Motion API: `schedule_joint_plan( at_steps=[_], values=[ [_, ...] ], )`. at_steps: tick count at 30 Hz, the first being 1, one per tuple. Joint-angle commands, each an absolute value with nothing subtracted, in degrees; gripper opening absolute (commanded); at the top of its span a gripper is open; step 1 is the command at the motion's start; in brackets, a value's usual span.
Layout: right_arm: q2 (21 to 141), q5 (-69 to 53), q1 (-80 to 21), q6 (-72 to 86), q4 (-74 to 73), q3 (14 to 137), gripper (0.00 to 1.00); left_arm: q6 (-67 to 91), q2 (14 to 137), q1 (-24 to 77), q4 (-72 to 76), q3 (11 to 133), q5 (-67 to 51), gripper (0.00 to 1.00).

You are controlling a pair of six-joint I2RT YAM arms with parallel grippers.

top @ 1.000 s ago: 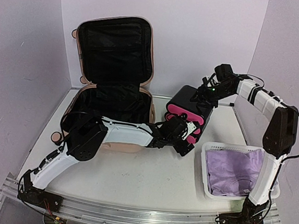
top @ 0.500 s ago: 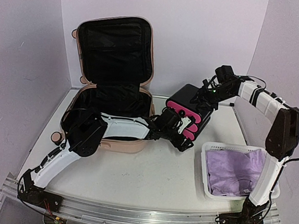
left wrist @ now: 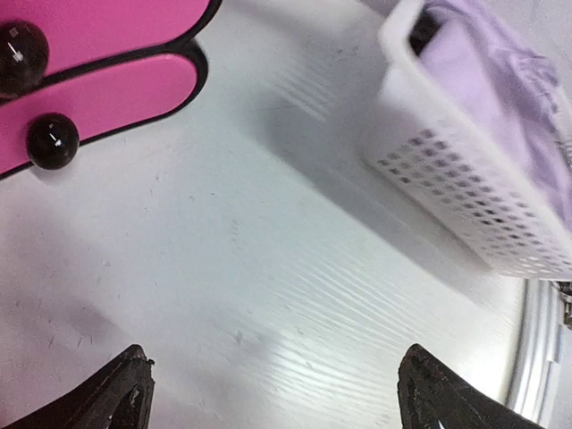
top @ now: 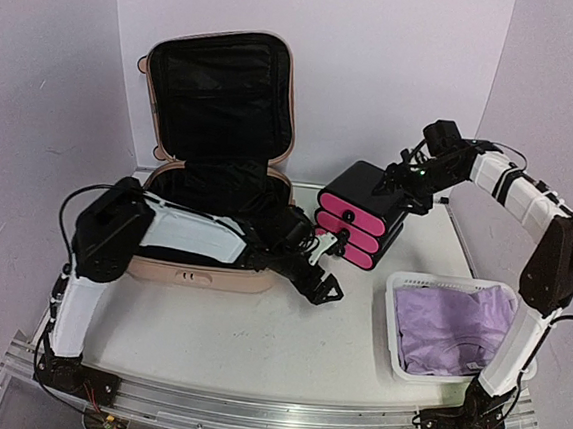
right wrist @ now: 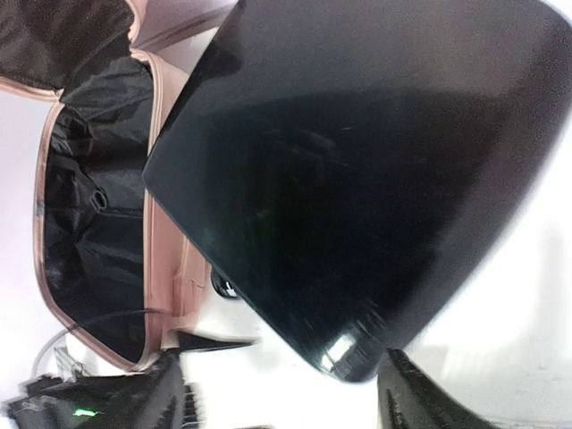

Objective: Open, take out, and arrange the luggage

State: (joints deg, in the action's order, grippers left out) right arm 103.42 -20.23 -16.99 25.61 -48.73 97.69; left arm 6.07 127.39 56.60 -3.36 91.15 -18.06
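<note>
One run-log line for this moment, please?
luggage: open | drawer box: on table, outside luggage | left gripper: open over table | right gripper: open above drawer box

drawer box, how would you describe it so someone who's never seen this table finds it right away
Start at the big open pink suitcase at the back left of the table. Just right of it sits the drawer box. It is a small black case with three bright pink fronts and black knobs, unlike the white basket of purple cloth nearer the front.
</note>
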Motion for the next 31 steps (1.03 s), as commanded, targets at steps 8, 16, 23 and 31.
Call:
schedule_joint_plan(
  at_steps=[8,16,23,31],
  values=[
    [71.95,4.91,-14.25,9.24,-55.83,76.60,0.98,2.05,80.66,52.65,-5.44,68.97,-13.00,0.99],
    [46.02,11.61,-14.15,7.95,-57.25,68.14,0.98,11.15,65.81,26.87,-27.34,73.71,-0.54,1.00],
    [39.29,10.32,-14.15,7.61,-59.56,73.82,0.98,9.73,55.81,16.66,-27.75,74.31,-0.81,1.00],
    [40.16,6.65,-14.11,7.95,-59.01,77.58,0.98,7.19,49.08,16.66,-27.66,74.48,2.00,1.00]
  ],
)
